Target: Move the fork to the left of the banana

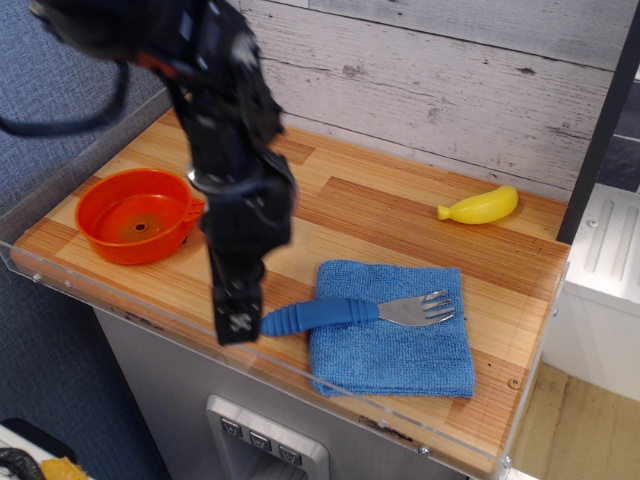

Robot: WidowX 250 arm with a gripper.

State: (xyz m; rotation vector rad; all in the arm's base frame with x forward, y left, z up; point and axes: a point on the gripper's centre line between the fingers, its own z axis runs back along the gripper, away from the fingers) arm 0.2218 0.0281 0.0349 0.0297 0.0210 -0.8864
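You were on the approach: your tool (238,318), its spread unreadable, hung at the fork (352,312) handle's 9 o'clock end; the banana (482,206) waited at 2 o'clock. Next, centre over the handle and pinch

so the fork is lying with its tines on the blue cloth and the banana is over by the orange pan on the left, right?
Not quite. The fork does lie with its tines on the blue cloth, but the banana is not by the orange pan. It lies at the back right of the wooden counter, near the wall, far from the pan. The observation.image view shows this.
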